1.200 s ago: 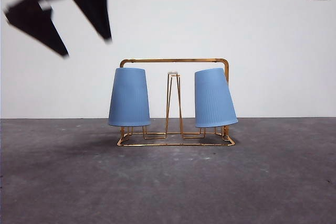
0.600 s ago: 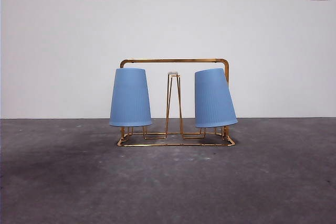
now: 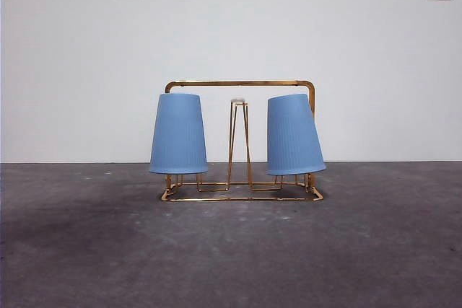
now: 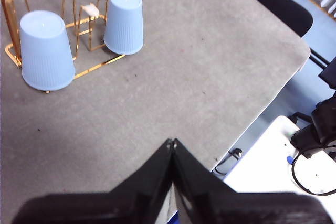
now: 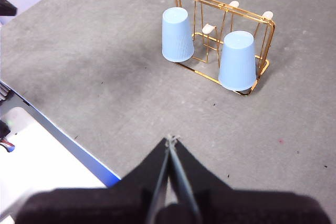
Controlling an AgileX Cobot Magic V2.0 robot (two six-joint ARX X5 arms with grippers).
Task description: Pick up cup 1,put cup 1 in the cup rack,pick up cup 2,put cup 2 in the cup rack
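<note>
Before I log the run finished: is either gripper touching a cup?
Apart. Both wrist views show bare table between the shut left gripper, the shut right gripper and the racked blue cups.

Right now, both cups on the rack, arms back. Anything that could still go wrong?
1. The right-hand cup leans inward on its peg, toward the middle of the cup rack; a table bump might tip it off.
2. The rack is thin wire and looks light; any arm pass nearby could shift it.
The left-hand cup sits straight. Left gripper and right gripper are shut, clear of the rack.
</note>
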